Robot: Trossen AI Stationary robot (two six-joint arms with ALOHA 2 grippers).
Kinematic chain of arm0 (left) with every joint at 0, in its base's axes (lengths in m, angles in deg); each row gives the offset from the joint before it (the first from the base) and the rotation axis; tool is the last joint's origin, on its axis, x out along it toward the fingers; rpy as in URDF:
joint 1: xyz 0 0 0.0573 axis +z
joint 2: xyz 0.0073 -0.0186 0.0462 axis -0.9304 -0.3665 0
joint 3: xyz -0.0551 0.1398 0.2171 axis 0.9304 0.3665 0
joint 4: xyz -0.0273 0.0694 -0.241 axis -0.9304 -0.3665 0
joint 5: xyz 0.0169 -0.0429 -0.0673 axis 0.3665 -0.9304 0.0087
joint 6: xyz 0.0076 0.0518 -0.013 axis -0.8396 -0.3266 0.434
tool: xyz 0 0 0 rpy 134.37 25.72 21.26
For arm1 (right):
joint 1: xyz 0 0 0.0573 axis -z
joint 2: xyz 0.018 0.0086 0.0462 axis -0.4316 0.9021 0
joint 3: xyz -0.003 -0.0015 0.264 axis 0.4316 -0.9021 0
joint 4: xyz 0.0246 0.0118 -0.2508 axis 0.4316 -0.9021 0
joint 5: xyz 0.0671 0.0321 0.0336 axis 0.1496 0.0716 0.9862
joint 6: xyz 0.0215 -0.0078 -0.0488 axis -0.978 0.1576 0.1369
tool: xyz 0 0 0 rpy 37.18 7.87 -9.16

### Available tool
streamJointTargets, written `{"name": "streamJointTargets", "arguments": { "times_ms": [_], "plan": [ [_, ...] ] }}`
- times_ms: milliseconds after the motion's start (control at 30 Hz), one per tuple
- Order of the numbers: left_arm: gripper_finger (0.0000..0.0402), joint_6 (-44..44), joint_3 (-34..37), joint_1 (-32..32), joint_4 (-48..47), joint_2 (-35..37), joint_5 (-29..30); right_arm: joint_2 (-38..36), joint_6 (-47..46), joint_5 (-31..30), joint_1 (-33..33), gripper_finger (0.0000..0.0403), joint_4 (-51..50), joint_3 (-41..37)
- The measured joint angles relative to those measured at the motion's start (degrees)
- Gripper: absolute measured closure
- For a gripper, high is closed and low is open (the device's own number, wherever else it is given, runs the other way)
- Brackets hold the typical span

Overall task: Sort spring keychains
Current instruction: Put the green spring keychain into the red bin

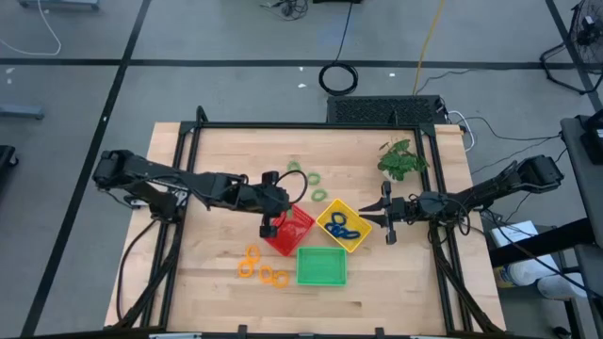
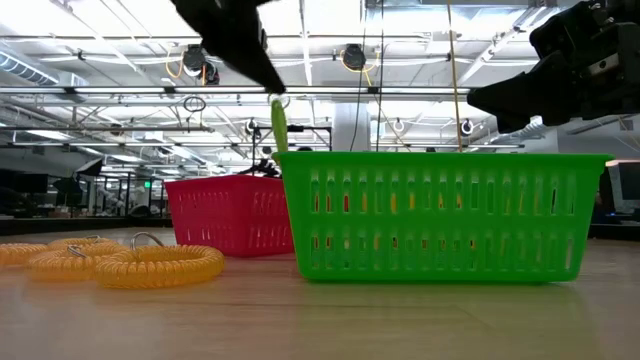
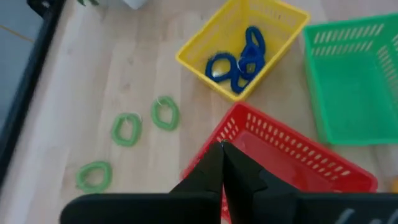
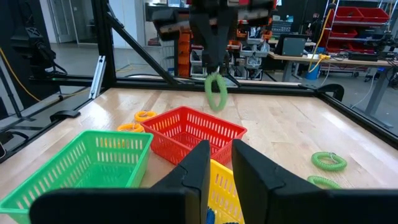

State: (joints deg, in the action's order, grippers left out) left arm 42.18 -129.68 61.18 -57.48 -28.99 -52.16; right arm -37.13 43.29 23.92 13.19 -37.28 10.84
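Orange spring keychains (image 2: 130, 265) lie closest to the low camera, coiled on the worktop (image 1: 396, 297) left of the green tray (image 2: 440, 212), touching each other in a small heap; from above they sit just beside that tray's left edge (image 1: 259, 268).

Left tool (image 1: 270, 185): fingers pressed together, pinching one green spring keychain (image 4: 216, 91) by its top. Keychain hangs free in the air, above the red tray (image 1: 289, 230) area near its far rim, not touching it. Low view shows the same loop (image 2: 278, 125) dangling edge-on under the dark fingertips.

Outward from there: three more green keychains (image 3: 127, 129) flat on the worktop just beyond the red tray, apart from one another, none in a tray. Red tray, yellow tray (image 1: 344, 226) and green tray clustered mid-worktop, red and yellow set diagonally. Yellow tray holds the blue spring keychains (image 3: 239, 57), bunched and overlapping. Green tray interior shows bare mesh.

Right tool (image 1: 387, 218): hovers just beside the yellow tray's right corner, fingers set slightly apart with a narrow gap, gripping nothing. Leafy plant (image 1: 402, 159) sits on the worktop beyond the right tool, apart from the trays.
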Motion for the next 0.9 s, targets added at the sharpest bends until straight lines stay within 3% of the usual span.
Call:
{"name": "streamJointTargets", "arguments": {
  "times_ms": [367, 900],
  "plan": [
    [0.0396, 1.8, 8.0, 2.3, 10.3, 0.0, -5.1, 0.0, 0.0, 0.0, 0.0, 0.0346, 0.0, 0.0],
    [0.0393, 3.0, 9.1, 2.5, 12.5, 0.0, -6.1, 0.0, 0.0, 0.0, 0.0, 0.0346, 0.0, 0.0]
  ]
}}
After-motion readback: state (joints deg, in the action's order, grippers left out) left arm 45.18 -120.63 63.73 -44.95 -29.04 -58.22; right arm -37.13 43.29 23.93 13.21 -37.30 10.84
